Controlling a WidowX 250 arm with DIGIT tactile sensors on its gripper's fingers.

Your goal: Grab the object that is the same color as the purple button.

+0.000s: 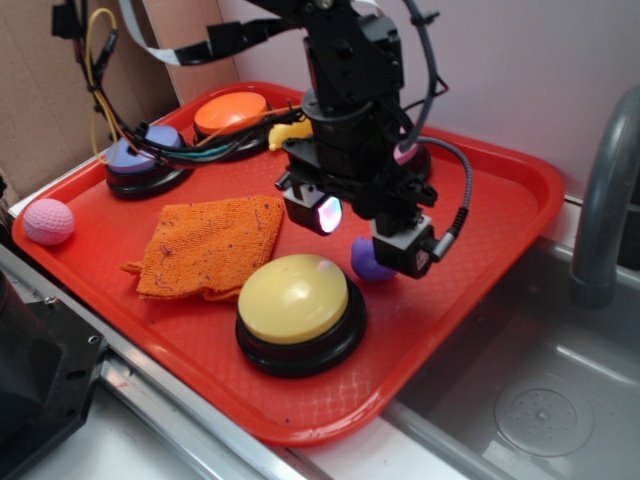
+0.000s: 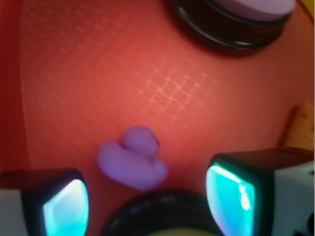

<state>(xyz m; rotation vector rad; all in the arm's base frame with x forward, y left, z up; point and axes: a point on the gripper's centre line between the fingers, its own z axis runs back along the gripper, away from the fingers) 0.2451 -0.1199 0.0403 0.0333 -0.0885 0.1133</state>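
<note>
At the near edge of the red tray (image 1: 480, 330) sat a yellow button (image 1: 295, 298) on a round black base. Just behind it to the left lay a crumpled orange cloth (image 1: 210, 245). To the right of the yellow button, resting on the tray floor, was the small purple toy (image 1: 366, 262), partly hidden in the exterior view by one finger of the gripper (image 1: 372, 228).

The gripper hung low over the tray with its jaws spread wide and nothing between them. In the wrist view the purple toy (image 2: 133, 160) lay on the tray ahead of the two fingers (image 2: 64, 201), in line with the gap but not touched by either, and just beyond the black rim of the yellow button (image 2: 157, 219).

Just inside the tray's left edge sat a pink ball (image 1: 48, 221). Farther back on the left of the tray stood the purple button (image 1: 140, 155), with an orange button (image 1: 231, 112) behind it, wires running over both. A pink button (image 2: 251, 14) showed at the top of the wrist view. A grey sink (image 1: 540, 400) lay to the right.
</note>
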